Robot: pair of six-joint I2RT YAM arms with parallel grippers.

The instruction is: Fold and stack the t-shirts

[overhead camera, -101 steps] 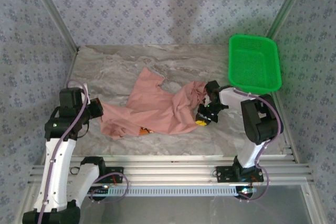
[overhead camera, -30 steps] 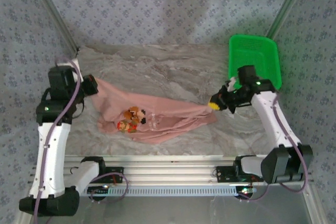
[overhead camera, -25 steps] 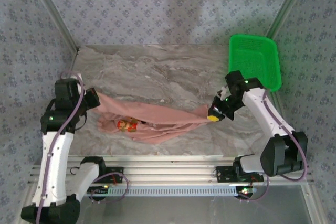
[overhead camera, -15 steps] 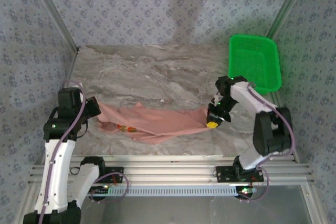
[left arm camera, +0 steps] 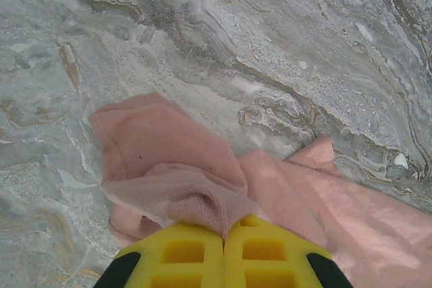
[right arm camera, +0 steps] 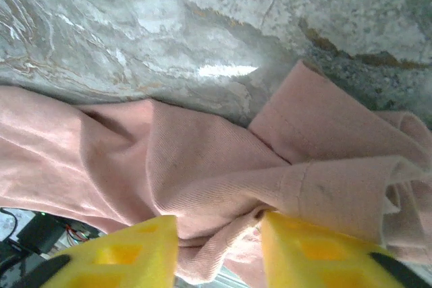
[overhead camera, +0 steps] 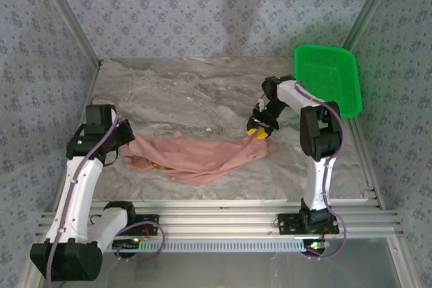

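My left pincer (left arm camera: 225,235): pressed together on a bunched fold of the soft salmon-pink cloth t-shirt (left arm camera: 177,166); the two yellow pads (left arm camera: 182,254) meet with the cloth pinched in the seam between them.
My right pincer (right arm camera: 219,237): spread, pads well apart, with a thick hemmed roll of the t-shirt (right arm camera: 202,166) lying in the gap; I cannot tell whether either pad presses on it.
T-shirt from above: a long crumpled band (overhead camera: 196,156) lying on the grey marbled table top (overhead camera: 182,89) but for its raised left end, near the front edge, running from my left pincer (overhead camera: 128,141) to my right pincer (overhead camera: 258,131).
What the overhead adds: both arms at once, and the green plastic mesh basket (overhead camera: 327,79) at the far right corner, well apart from the cloth.
What my left wrist adds: the pinched end fans into a flat flap to the left and a wider sheet to the right, both hanging from the raised pincer.
What my right wrist adds: the stitched hem and the folds at that end, lying against the marble (right arm camera: 223,11).
Against a second ago: the t-shirt hung stretched and lifted between my pincers with its cartoon print in plain sight; now it hangs slack from my left pincer and I cannot make the print out.
Against half a second ago: my right pincer has moved farther from the front edge, and its pads have parted.
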